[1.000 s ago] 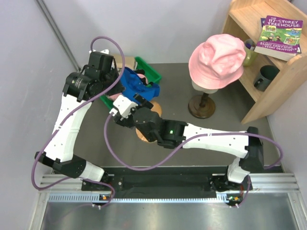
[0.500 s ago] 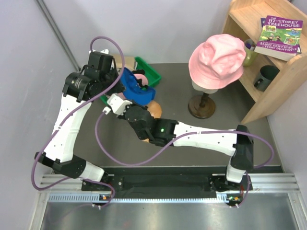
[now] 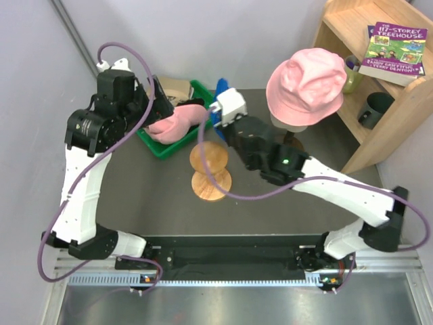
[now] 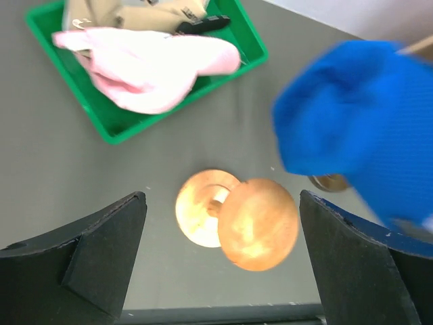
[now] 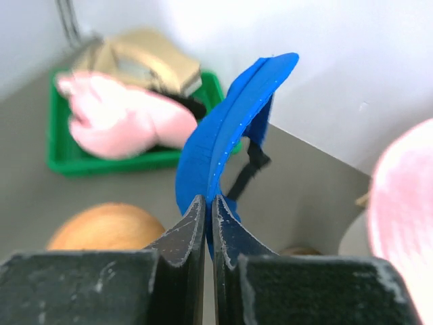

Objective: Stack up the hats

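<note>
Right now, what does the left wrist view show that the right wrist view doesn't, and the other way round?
Left wrist only: the wooden stand's round base, and the left jaws wide open and empty. Right wrist only: the right jaws shut on the blue cap's peak, its black strap, and a pink hat at the right edge. Both: the blue cap, the stand's knob, and the green tray holding a pink cap and a tan cap.
</note>
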`<state>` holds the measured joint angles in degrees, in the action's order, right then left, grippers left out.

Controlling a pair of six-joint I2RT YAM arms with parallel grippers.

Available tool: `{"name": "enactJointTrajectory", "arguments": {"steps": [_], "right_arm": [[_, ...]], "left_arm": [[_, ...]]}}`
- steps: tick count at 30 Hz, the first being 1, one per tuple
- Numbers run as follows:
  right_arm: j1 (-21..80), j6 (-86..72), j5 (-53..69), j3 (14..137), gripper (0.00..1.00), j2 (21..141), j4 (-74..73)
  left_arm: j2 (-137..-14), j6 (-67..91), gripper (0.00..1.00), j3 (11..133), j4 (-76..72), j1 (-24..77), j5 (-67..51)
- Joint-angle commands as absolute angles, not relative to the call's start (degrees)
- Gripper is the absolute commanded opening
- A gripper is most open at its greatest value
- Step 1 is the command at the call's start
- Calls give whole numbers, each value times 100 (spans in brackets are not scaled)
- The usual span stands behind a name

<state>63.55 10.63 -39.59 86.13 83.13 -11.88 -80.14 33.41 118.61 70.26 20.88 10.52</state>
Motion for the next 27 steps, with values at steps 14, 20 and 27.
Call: {"name": "enactJointTrajectory", "arguments": {"steps": [14, 20, 27], "right_arm": [[6249, -3933, -1890, 7491, 0, 6224, -317], [6074, -5192, -1362, 5469, 0, 5336, 114], [5467, -5467, -1275, 4071, 0, 4404, 369]], "left_arm": [[-7181, 2892, 99, 11391, 6548, 2013, 1872], [-6952, 2900, 99, 10908, 6329, 2013, 1610], [-6444, 2962, 97, 9365, 5459, 2013, 741]]}}
